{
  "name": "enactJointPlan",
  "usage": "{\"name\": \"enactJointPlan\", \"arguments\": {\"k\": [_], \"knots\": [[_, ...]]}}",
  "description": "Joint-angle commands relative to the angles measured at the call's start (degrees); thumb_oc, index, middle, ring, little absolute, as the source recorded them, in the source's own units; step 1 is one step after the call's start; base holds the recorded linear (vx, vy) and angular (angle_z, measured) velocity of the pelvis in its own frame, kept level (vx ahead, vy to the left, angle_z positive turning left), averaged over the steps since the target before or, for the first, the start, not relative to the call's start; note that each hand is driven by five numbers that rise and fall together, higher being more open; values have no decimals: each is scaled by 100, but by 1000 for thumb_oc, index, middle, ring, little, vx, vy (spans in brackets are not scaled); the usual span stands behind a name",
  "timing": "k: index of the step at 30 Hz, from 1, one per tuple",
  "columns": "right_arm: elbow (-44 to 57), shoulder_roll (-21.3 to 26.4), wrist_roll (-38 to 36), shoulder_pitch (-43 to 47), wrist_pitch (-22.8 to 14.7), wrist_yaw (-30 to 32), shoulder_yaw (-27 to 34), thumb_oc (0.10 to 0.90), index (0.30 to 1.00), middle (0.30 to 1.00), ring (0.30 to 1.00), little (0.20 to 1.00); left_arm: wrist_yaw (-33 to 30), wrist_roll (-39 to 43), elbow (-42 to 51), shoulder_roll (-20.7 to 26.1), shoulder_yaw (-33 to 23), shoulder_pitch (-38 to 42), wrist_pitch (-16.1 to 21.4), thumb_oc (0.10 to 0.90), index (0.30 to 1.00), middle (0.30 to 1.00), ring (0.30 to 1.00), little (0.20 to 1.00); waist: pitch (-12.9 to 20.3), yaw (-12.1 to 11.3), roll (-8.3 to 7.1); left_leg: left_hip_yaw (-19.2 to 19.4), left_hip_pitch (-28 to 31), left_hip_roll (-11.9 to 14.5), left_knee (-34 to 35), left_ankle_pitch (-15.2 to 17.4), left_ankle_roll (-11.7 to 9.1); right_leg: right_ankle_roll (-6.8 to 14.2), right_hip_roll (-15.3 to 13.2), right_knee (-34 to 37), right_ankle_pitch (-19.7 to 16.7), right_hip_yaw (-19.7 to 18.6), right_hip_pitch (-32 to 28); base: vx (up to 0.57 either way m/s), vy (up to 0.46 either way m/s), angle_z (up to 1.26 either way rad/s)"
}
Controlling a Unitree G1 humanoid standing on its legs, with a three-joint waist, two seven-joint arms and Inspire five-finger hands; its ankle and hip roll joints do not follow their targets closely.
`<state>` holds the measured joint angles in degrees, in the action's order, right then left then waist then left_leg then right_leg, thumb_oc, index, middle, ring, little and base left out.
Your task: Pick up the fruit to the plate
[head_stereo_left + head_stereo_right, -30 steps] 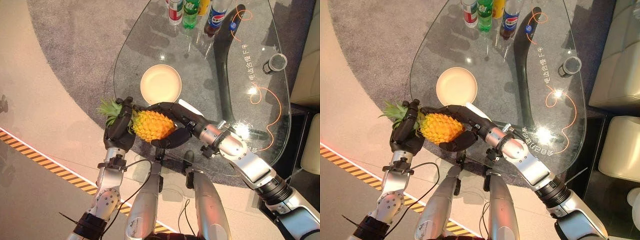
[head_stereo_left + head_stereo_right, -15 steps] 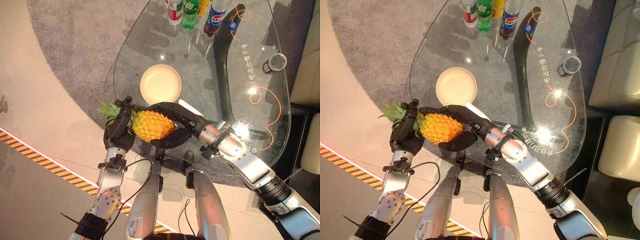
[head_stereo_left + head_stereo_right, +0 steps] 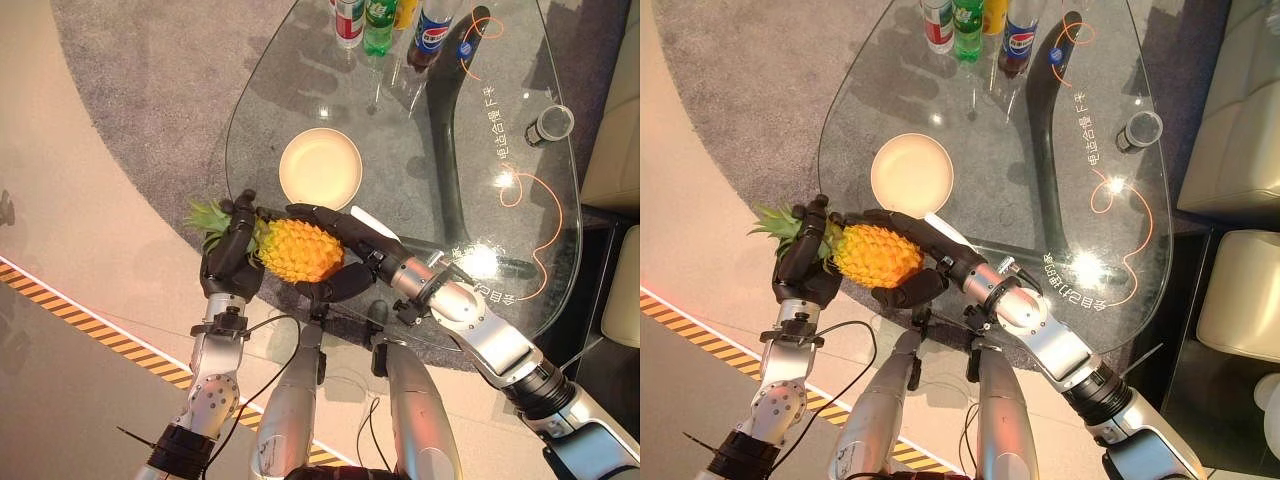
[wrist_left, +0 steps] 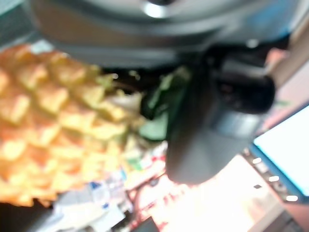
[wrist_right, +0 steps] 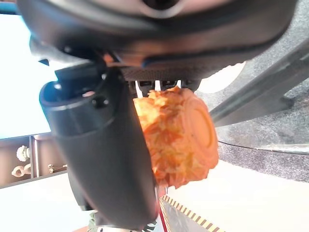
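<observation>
L hand (image 3: pixel 232 262) curls round the crown end of the pineapple (image 3: pixel 298 250), fingers (image 3: pixel 244 214) wrapped over the leaves. Fruit's in the air at the near edge of the glass tabletop (image 3: pixel 400 150), short of the plate (image 3: pixel 320 168). R hand (image 3: pixel 345 255) cups the body, fingers curled over top, thumb under. Carry step, I'd say. Next: lift fwd over the plate, lower gently, both hands release together.

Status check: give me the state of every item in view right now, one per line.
pineapple: held between both hands, at the table's near edge
left hand: shut on the crown end
right hand: cupped round the body
plate: empty, on the glass table
bottles: upright, far edge
</observation>
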<state>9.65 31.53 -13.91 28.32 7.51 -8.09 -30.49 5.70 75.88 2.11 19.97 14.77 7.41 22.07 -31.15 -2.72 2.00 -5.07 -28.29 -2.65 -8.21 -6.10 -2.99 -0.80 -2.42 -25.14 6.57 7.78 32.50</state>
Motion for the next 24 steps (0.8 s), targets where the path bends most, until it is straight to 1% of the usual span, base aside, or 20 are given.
{"name": "enactJointPlan", "arguments": {"k": [1,7,12,18,24], "knots": [[536,-365,66,22,-187,273,-331,800,900,900,900,900,1126,-39,1296,-394,0,672,330,100,300,300,300,200,136,104,-177,219,-37,-321,-843,597,195,294,130,859,-534,-313,-438,0,0,0],[382,-300,181,-163,-301,754,-42,800,900,900,900,900,1194,-4,1242,-396,-70,625,343,100,300,300,300,200,136,134,-190,232,-8,-308,-822,593,185,297,132,880,-544,-300,-466,0,0,0],[400,-249,234,-392,-310,1103,320,800,900,900,900,900,1184,-90,1262,-404,-181,558,377,100,300,300,300,200,136,167,-209,259,-6,-288,-811,592,194,308,146,851,-543,-302,-444,0,0,0],[304,-233,181,-794,-347,1235,650,800,900,900,900,900,1200,-408,1226,-366,-466,474,629,100,300,300,300,200,136,202,-226,259,22,-276,-801,603,183,307,162,842,-527,-313,-455,0,0,0],[212,-219,228,-1094,-385,1216,857,800,900,900,900,900,1232,-538,1232,-343,-731,440,701,100,300,300,300,200,136,231,-228,255,39,-264,-803,606,173,303,163,834,-520,-321,-461,0,0,0]]}}
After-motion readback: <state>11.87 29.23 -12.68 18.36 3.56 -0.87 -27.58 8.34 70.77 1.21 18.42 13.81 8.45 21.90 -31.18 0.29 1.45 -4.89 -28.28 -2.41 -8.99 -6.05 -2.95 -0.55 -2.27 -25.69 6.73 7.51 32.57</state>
